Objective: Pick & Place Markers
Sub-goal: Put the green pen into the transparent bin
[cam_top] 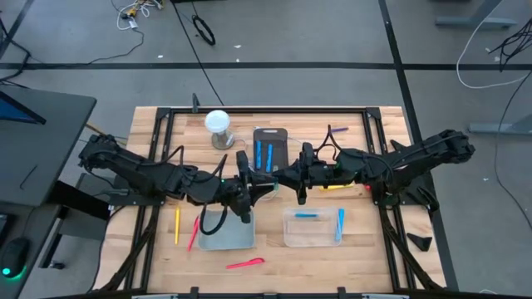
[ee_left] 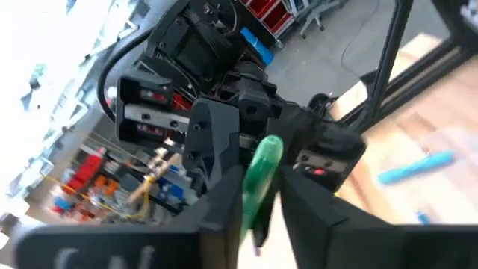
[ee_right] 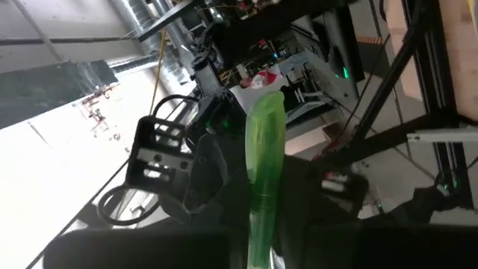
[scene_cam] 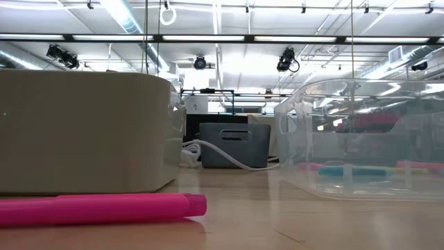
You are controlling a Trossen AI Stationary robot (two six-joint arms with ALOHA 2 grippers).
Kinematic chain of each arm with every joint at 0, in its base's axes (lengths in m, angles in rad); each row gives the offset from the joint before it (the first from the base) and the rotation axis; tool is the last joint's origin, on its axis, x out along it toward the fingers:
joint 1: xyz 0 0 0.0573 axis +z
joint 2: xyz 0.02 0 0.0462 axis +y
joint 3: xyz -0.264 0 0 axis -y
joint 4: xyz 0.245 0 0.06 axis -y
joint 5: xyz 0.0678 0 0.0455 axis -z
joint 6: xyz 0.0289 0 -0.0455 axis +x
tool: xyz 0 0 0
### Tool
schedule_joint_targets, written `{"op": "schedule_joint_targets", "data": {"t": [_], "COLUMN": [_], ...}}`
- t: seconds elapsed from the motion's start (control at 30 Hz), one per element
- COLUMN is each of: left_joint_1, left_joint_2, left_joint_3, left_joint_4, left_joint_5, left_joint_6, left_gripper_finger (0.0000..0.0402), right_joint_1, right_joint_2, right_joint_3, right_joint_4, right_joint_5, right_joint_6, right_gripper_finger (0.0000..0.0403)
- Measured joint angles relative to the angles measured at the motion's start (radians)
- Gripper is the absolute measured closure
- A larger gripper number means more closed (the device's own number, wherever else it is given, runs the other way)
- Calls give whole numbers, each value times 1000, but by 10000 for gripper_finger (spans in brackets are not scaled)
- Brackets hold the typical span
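The left gripper (ee_left: 260,176) and the right gripper (ee_right: 263,188) were met tip to tip in the air above the middle of the wooden table (cam_top: 382,266). A green marker (ee_right: 264,149) was shared between them. The right gripper's dark, flat-sided fingers (ee_right: 213,175) were seen pressed against the marker from both sides. Its smooth, rounded plastic barrel ran forward out of them towards the opposite gripper. The left gripper's fingers (ee_left: 224,190) were seen slightly apart. The same marker stood between them with a thin strip of light down one side, so firm contact there could not be told. Below the joined fingers and towards the right arm's side, a clear, glossy plastic bin (cam_top: 312,239) was set. Two light-blue markers (cam_top: 306,215) were laid in it. Below the left fingers a pale, matte grey bin (cam_top: 226,239) was placed, with a yellow marker (cam_top: 177,224) and a red marker (cam_top: 194,233) lying on the bare wood just beside it. A pink marker (cam_top: 245,264) was left on the table well apart from both grippers, at the near edge.
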State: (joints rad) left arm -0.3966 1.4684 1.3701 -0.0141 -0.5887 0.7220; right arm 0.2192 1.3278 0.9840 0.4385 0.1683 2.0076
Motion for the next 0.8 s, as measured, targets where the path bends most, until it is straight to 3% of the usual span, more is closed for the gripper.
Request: {"op": "schedule_joint_targets", "data": {"t": [0.2,0.43,0.8], "left_joint_1": [-14,-19,-15], "left_joint_2": [-47,-142,-235], "left_joint_3": [-1,-1,0], "left_joint_4": [-7,-25,-91], "left_joint_5": [-15,-18,-46], "left_joint_6": [-158,-364,-711], "left_gripper_finger": [248,234,233], "right_joint_1": [-10,-46,-83], "right_joint_2": [-2,-31,-121], "right_joint_3": [0,0,0], "right_joint_4": [55,45,10], "right_joint_5": [4,-47,-160], "right_joint_6": [-99,-280,-896], "right_gripper_finger": [368,369,370]}}
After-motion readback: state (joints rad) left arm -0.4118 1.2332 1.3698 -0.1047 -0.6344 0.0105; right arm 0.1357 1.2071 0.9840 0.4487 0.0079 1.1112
